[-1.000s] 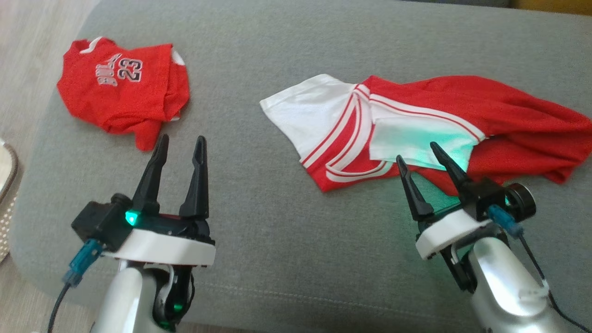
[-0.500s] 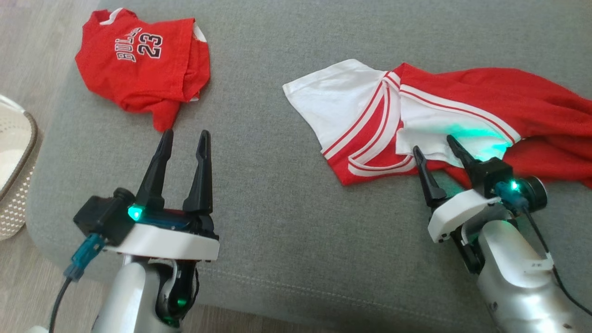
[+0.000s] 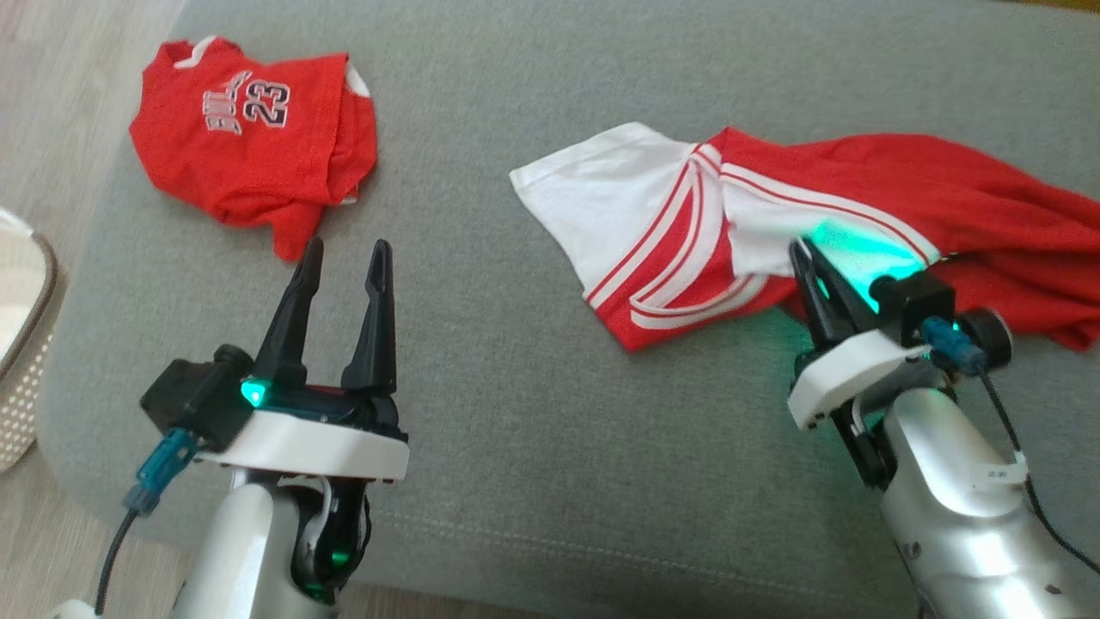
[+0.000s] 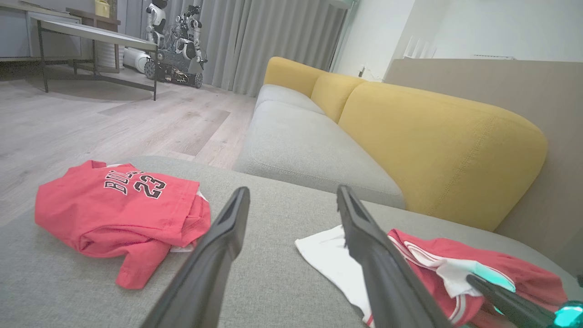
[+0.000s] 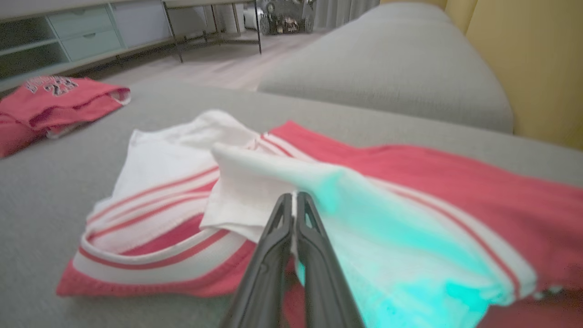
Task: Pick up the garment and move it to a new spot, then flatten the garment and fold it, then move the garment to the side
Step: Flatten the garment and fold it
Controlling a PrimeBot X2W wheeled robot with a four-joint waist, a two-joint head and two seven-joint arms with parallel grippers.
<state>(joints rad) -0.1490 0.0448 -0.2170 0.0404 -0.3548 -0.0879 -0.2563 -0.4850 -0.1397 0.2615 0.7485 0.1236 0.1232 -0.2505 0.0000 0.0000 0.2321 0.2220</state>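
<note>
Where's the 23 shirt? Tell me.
Head view: the 23 shirt lies on the cushion's far left, just beyond the left gripper, well apart from the striped garment at right.

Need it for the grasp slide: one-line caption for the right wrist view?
Right gripper shut on the white fold of the red-and-white garment lying on the grey cushion.

Grey cushion (image 3: 516, 430), fabric top, seam along the near edge. Two things lie on it, well apart. Garment (image 3: 902, 189), red with white panels and stripes, sits crumpled on the right half and reaches the right edge. Jersey (image 3: 249, 155), red, number 23, bunched at the far left corner; lettering probably BULLS, blurry.
</note>
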